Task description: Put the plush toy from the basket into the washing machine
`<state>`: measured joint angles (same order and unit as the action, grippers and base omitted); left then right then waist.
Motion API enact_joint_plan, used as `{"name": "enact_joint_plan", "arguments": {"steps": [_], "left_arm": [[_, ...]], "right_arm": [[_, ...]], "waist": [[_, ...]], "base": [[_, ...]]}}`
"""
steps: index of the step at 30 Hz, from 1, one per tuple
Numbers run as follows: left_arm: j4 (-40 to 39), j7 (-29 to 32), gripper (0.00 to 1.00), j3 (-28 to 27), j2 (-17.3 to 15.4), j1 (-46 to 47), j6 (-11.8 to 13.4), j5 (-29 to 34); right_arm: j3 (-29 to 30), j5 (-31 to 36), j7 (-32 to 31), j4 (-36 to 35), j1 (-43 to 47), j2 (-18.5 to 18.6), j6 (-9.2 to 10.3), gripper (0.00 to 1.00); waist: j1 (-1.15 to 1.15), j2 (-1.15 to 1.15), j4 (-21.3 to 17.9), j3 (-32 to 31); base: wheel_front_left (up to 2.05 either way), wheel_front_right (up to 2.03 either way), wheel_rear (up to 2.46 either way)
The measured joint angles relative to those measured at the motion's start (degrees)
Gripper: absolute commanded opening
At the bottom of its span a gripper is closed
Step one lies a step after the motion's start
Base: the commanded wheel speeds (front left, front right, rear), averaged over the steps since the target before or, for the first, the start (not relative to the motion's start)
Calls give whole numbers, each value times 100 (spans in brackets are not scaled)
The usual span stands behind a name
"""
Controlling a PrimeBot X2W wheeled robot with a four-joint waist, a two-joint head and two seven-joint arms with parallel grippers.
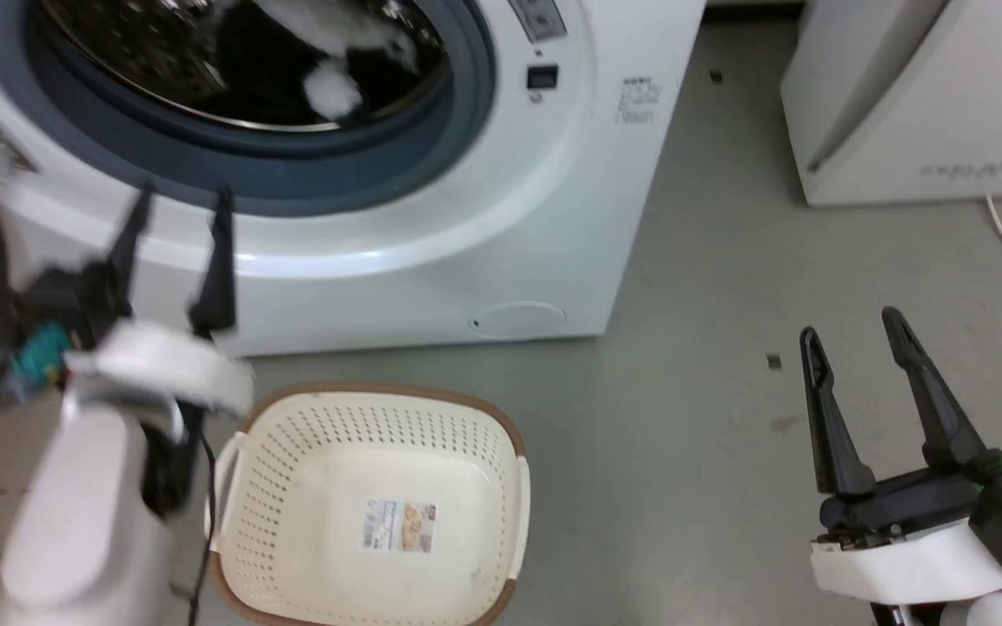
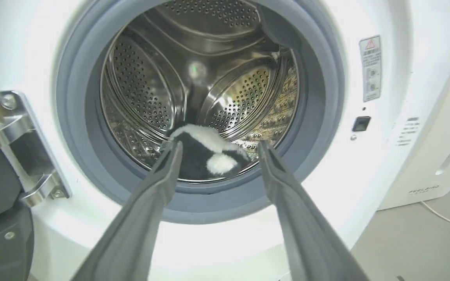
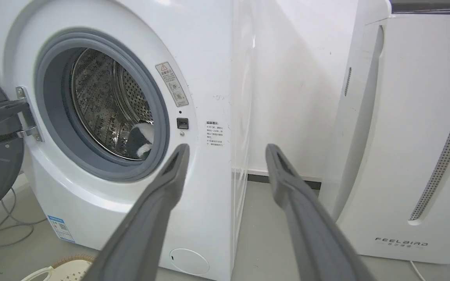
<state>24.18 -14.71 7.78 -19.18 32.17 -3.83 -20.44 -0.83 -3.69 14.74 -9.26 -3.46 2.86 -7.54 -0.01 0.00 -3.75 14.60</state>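
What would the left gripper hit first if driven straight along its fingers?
Likely the plush toy: the open left gripper points into the drum of the washing machine, where the toy lies framed between its fingers. Depth is unclear; the grey gasket lip sits just below that line.

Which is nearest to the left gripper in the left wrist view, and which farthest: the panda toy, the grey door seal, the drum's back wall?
From the left gripper:
1. the grey door seal, under the fingertips.
2. the panda toy, inside on the drum floor.
3. the drum's back wall, deepest, behind the toy.
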Motion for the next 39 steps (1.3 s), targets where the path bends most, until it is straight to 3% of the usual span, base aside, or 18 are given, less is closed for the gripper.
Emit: {"name": "enact_joint_plan", "arguments": {"steps": [8, 16, 35, 36, 39], "left_arm": [[-1238, -4, 100, -213, 413, -1757, 325, 124], [-1775, -4, 100, -240, 798, -2742, 469, 397], [-1914, -4, 100, -425, 1250, -3459, 370, 870], [-1914, -4, 0, -434, 1274, -3460, 369, 877], [-1908, 5, 0, -432, 1285, -3458, 369, 872]], "right_arm": [[-21, 3, 0, 114, 262, 0, 0, 100], [-70, -35, 0, 222, 493, 0, 0, 100], [-148, -102, 0, 397, 681, 0, 0, 100], [-147, -102, 0, 399, 683, 0, 0, 0], [-146, -100, -1, 398, 683, 0, 0, 0]], "waist": [[0, 0, 271, -512], [0, 0, 397, -824], [0, 0, 365, -1124], [0, 0, 367, -1124], [0, 0, 366, -1126]], "base": [[0, 0, 0], [0, 0, 0], [0, 0, 0], [0, 0, 0], [0, 0, 0]]}}
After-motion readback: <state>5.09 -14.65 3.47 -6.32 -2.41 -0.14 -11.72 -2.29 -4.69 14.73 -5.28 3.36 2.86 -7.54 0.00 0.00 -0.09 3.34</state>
